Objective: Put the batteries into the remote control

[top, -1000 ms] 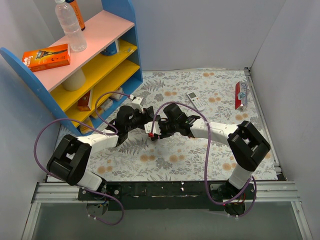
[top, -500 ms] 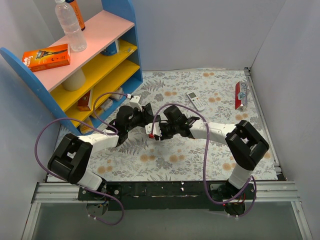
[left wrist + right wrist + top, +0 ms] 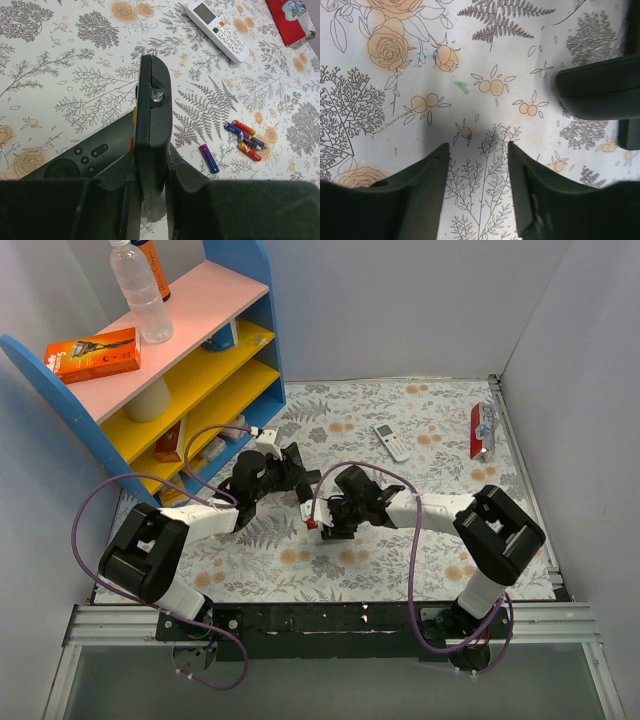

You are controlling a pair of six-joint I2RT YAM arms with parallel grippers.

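My left gripper [image 3: 150,167] is shut on a black remote control [image 3: 154,130], held on edge above the floral cloth. Its open battery bay shows a metal spring [image 3: 157,96]. In the top view this gripper [image 3: 293,470] sits left of centre. Several red and purple-blue batteries [image 3: 245,139] lie in a small heap to the right, and a single purple one [image 3: 209,158] lies nearer. My right gripper [image 3: 479,150] is open over bare cloth with nothing between its fingers. In the top view it [image 3: 322,524] hangs just near-right of the left gripper.
A second black remote with grey buttons [image 3: 82,156] lies flat beside the held one. A white remote [image 3: 391,441] lies farther back, and a red packet [image 3: 481,430] rests against the right wall. A blue, yellow and pink shelf [image 3: 200,370] fills the back left.
My right gripper has drawn back from the left gripper toward the near edge and its jaws have opened wider. The left gripper has shifted slightly back, still shut on the remote.
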